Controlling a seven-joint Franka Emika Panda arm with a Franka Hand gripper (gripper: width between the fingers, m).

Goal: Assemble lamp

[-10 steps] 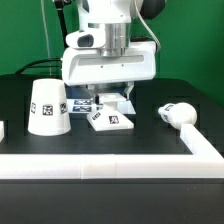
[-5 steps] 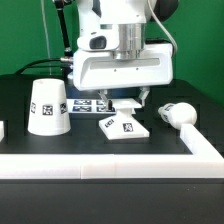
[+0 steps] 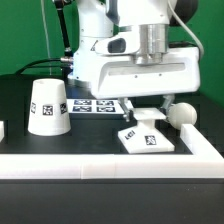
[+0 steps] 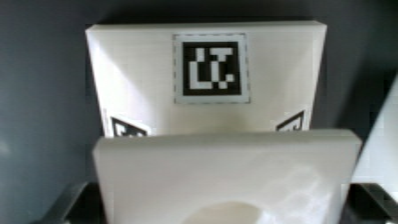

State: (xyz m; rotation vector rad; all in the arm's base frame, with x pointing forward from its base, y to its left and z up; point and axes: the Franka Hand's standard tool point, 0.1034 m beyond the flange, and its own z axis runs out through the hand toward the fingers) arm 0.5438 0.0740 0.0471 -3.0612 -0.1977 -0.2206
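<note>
Currently my tool (image 3: 150, 113) is clenched on the base (image 3: 148, 140), low by the counter's (image 3: 95, 138) front-right corner. The bulb (image 3: 182, 113) lies just beside it; any sideways drift could knock it rolling.

White boxy claw (image 3: 150, 112), grey cylindrical wrist (image 3: 150, 40)

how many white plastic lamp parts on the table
3: cone-shaped white shade at the exterior view's left, flat square base in the gripper, round-headed bulb at the right, partly hidden.

a green backdrop (image 3: 25, 30) stands behind a black table (image 3: 12, 100), edged by a white rail (image 3: 90, 166) in front.
</note>
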